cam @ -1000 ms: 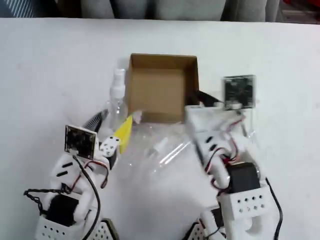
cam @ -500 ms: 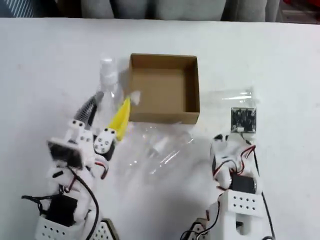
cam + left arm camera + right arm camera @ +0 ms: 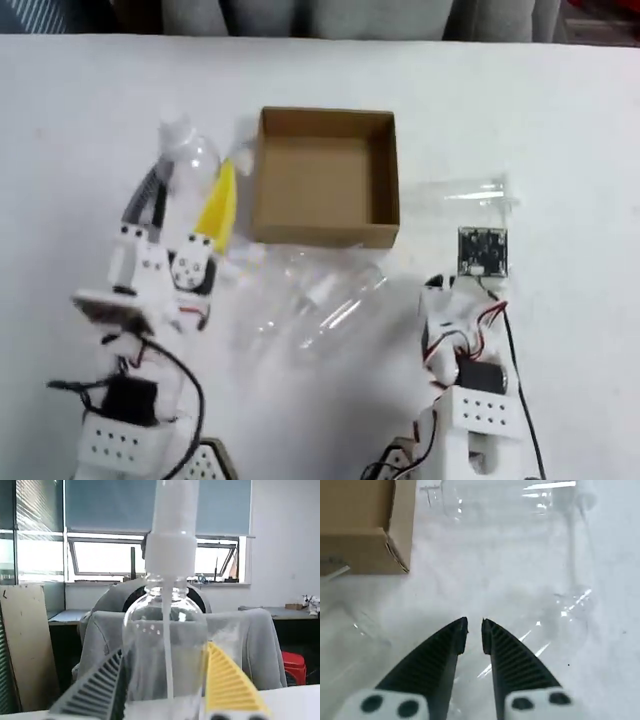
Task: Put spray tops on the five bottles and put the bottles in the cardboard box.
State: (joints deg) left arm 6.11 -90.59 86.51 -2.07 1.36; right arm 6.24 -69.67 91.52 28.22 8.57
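Now your left jaws clamp the clear plastic bottle with white spray top (image 3: pixel 165 645), held up just beside the brown cardboard box (image 3: pixel 322 236); right jaws nearly together, empty. Likely next: carry it over the box, lower, release.

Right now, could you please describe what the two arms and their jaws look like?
Both arms are white segments with black motors and red and black cables. The left arm has one dark grey and one yellow ribbed jaw. The right arm has two black ribbed jaws on white mounts with round holes, and a dark square circuit board at its wrist.
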